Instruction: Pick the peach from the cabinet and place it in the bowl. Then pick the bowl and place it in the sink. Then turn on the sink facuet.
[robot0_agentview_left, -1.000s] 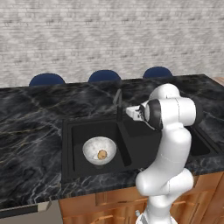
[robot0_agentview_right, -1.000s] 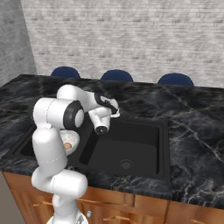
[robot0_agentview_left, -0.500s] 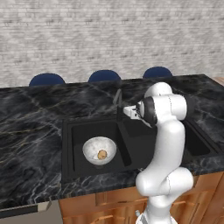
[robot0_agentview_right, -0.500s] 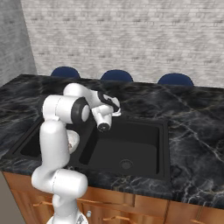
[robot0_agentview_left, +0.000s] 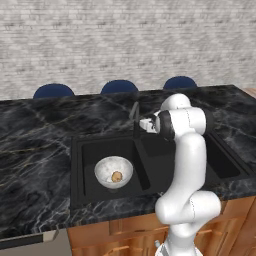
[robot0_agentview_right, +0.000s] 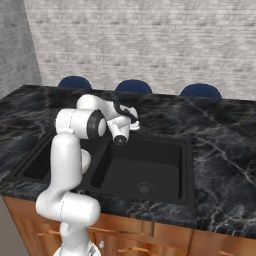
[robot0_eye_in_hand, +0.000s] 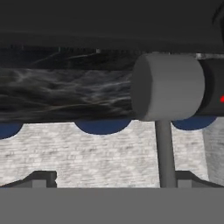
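Bowl (robot0_agentview_left: 113, 172), pale and speckled, sits in left basin of matte black sink (robot0_agentview_left: 80, 170) with small tan peach (robot0_agentview_left: 116, 176) inside; those steps look done; arm has hardly moved at the faucet (robot0_agentview_left: 135, 122) over the last second; gripper (robot0_agentview_left: 146, 124) jaws apart, empty, just beside it; hand view: smooth grey faucet cylinder (robot0_eye_in_hand: 168, 87) close; veined marble counter (robot0_agentview_left: 35, 130) beyond.
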